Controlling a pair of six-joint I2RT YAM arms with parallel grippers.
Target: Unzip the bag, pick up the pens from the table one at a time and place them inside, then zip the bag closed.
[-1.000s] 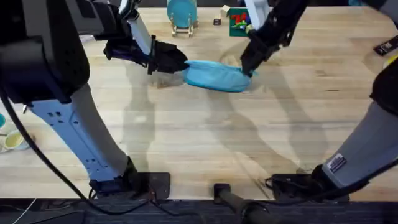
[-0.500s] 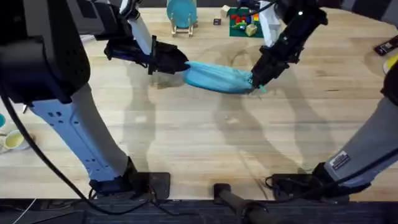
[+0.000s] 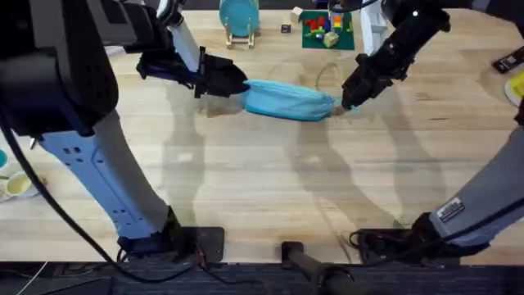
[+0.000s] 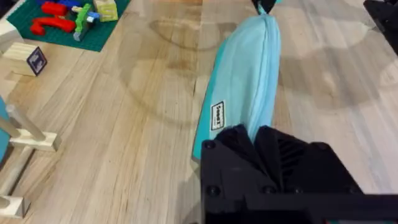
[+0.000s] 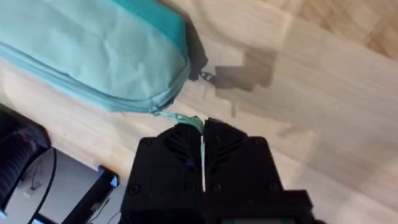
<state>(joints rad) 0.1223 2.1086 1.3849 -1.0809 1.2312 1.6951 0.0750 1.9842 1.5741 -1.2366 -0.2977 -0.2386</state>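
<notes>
Right gripper (image 3: 348,102) is pinched tight on the teal pull tab (image 5: 191,122) at the far end of the bag (image 3: 286,100), fingers closed with just the tab between them. Left gripper (image 3: 233,83) is clamped on the opposite end of that one blue bag, which lies stretched between the two on the table (image 3: 262,188). Beyond the grippers: one teal disc on a wooden stand (image 3: 239,18), one green mat of toy blocks (image 3: 326,29), and pale plank wood all round.

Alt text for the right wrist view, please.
The right gripper's black fingers pinch the teal pull tab at the end of the light blue bag, which lies on the wooden table.
</notes>
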